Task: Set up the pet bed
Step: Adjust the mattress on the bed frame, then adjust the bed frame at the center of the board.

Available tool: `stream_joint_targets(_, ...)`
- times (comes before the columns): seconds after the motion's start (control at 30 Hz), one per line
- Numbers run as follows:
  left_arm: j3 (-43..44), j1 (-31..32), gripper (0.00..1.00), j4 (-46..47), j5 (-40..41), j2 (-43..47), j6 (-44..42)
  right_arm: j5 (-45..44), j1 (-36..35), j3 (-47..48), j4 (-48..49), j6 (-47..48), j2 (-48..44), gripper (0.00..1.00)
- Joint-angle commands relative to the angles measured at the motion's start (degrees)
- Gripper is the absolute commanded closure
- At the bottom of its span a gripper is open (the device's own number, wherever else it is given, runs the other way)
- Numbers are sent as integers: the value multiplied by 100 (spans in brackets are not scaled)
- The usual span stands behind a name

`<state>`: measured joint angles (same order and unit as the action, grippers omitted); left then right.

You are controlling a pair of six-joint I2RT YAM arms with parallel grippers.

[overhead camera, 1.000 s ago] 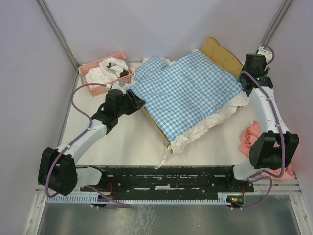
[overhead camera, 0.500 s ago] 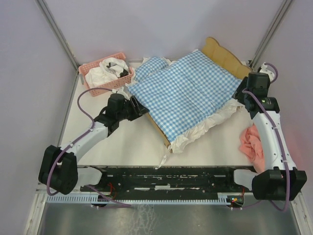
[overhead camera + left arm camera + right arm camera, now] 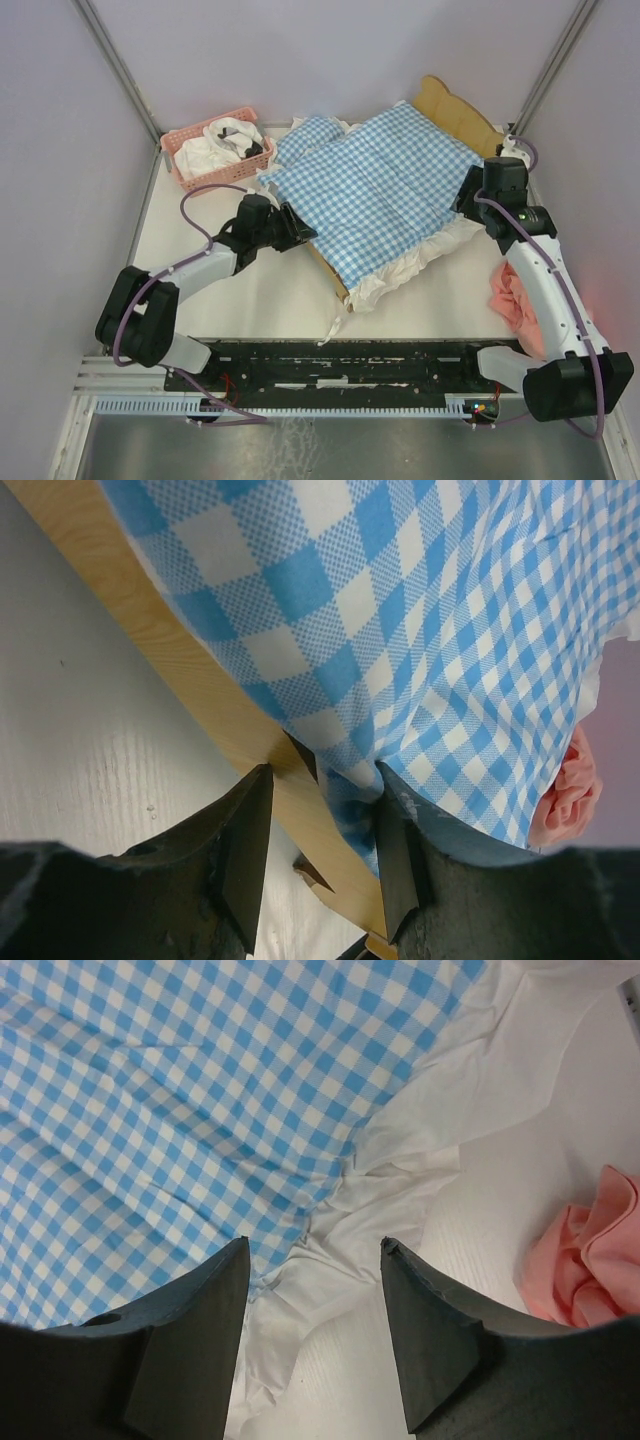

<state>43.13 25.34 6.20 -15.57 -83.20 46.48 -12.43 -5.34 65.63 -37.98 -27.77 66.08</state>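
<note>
Bedding [image 3: 375, 185] probably hides pet bed [image 3: 455, 112] base.

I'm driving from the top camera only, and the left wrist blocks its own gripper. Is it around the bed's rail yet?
Observer: On the left wrist view, the left gripper stands open, with the pet bed rail running between its jaws.
Operator: Any cloth in there too?
Observer: Yes, the gingham cover edge hangs over the rail inside the gap.
Operator: And the right one?
Observer: The right gripper is open over the white ruffle, gripping nothing.
</note>
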Motion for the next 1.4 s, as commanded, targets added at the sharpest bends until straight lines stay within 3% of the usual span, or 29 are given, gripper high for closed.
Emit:
stream_joint_targets(0.0,150,116,49,-7,151,141,97,-28,-163,-50,229,61,-180,36)
stream_joint_targets(0.2,141,143,46,-660,877,938,-84,107,-305,-57,88,133,-245,36)
stream_joint_targets(0.47,-193,138,52,-1067,1634,1585,-143,10,-613,-88,106,-7,-437,36)
stream_joint_targets(1.37,-412,221,49,593,707,418,203,120,-723,-354,167,-139,-669,35)
